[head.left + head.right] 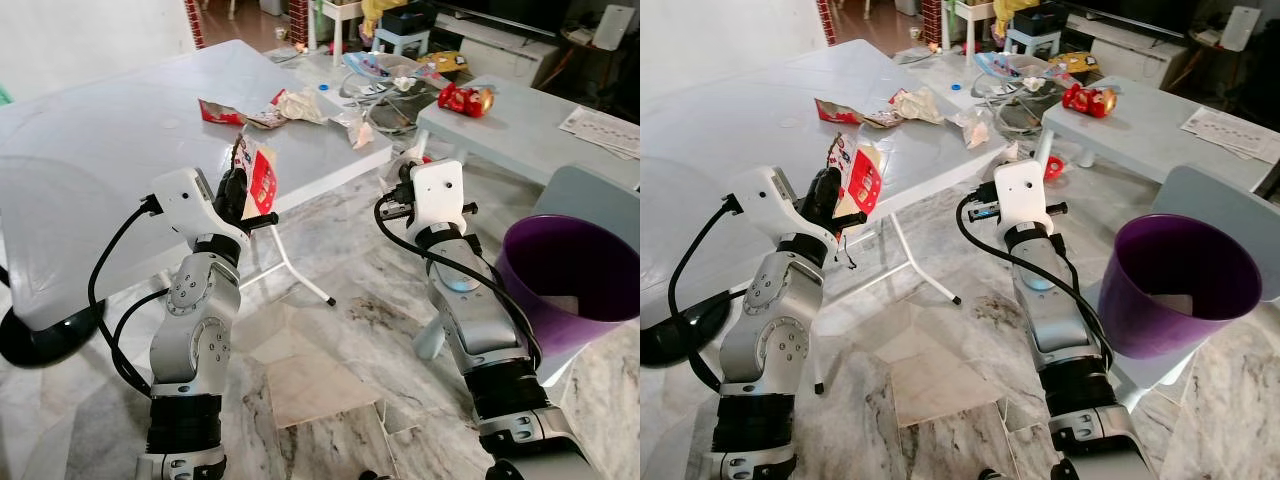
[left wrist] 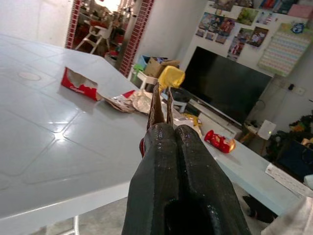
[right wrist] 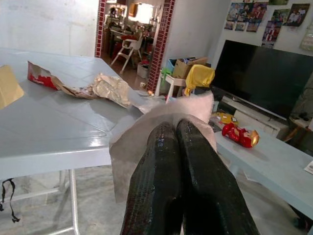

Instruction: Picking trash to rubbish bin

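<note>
My left gripper (image 1: 243, 186) is held up by the white table's front edge (image 1: 330, 172), shut on a red and white snack wrapper (image 1: 262, 178). The left wrist view shows that wrapper (image 2: 157, 105) edge-on above the closed fingers (image 2: 161, 147). My right gripper (image 1: 402, 172) is raised between the two tables, shut on a crumpled pale tissue (image 3: 128, 144) that wraps around its fingers (image 3: 193, 147). A purple rubbish bin (image 1: 540, 310) stands on a grey chair to the right of my right arm. More trash lies on the table: a torn red wrapper (image 1: 220, 112), crumpled paper (image 1: 300, 103) and clear plastic (image 1: 356, 128).
A low grey table (image 1: 540, 130) at the right back carries a red toy (image 1: 465, 98) and papers (image 1: 605, 128). White table legs (image 1: 295, 268) stand between my arms. A black base with cable (image 1: 40, 335) lies at the left on the marble floor.
</note>
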Robot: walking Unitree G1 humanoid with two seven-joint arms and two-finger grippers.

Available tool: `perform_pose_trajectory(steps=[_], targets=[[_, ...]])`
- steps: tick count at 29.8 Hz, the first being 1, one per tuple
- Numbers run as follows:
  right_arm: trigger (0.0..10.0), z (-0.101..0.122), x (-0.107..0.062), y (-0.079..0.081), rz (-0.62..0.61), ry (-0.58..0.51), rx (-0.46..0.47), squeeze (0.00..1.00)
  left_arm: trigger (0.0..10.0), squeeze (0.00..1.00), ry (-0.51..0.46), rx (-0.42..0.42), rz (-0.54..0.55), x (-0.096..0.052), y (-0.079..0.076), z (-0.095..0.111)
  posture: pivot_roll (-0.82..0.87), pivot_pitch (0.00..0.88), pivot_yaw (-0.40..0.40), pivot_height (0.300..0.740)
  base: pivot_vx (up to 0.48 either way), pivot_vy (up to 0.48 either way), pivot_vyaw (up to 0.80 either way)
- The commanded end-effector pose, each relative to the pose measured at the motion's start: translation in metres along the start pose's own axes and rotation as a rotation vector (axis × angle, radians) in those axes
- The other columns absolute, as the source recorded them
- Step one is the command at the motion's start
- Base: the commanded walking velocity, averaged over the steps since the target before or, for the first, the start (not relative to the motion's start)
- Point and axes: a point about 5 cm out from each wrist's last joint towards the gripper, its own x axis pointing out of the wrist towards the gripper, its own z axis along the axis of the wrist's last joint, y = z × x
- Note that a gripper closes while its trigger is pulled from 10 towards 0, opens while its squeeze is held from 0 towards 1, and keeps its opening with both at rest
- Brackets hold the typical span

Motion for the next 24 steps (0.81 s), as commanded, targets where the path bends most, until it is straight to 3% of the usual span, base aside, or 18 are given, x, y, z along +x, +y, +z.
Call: perform_pose_trajectory(steps=[1, 12, 24], targets=[[0.0, 0.0006, 0.0012, 0.0008, -0.003, 0.004, -0.004, 0.0, 0.0, 0.0, -0.013, 0.009, -0.009, 0.0024, -0.0011, 0.0033, 0.02, 0.035, 0.028, 0.74, 0.0, 0.0, -0.8], [0.0, -0.0008, 0.0014, 0.001, -0.008, 0.014, -0.006, 0.0, 0.0, 0.0, -0.015, 0.004, -0.015, 0.0014, -0.0014, 0.0031, 0.03, 0.041, 0.025, 0.74, 0.0, 0.0, -0.8], [0.0, -0.0007, 0.0013, 0.002, -0.004, 0.016, -0.01, 0.0, 0.0, 0.0, -0.011, 0.002, -0.028, 0.0007, -0.0028, 0.002, 0.02, 0.044, 0.024, 0.74, 0.331, 0.0, -0.8]])
